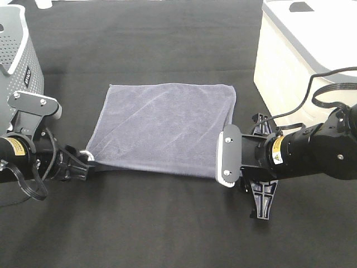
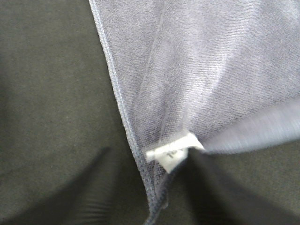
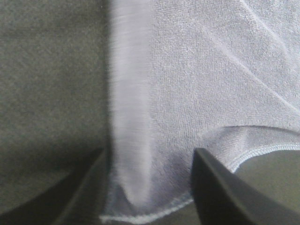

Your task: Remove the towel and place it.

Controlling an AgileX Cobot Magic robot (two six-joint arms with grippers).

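The greyish-blue towel [image 1: 167,125] lies spread flat on the black table. My left gripper [image 1: 82,163] is at its near left corner, where the small white tag [image 2: 173,152] sits. In the left wrist view the dark fingers [image 2: 79,192] stand apart with that corner [image 2: 157,187] between them. My right gripper [image 3: 150,197] is at the near right corner, mostly hidden under its camera mount [image 1: 228,155] in the high view. Its fingers [image 3: 225,187] are also apart, and a blurred fold of towel [image 3: 129,117] hangs loose between them.
A grey perforated basket [image 1: 19,50] stands at the back left. A white bin [image 1: 301,50] stands at the back right, with a black cable [image 1: 329,89] looping in front of it. Black cloth [image 1: 167,223] covers the table around the towel.
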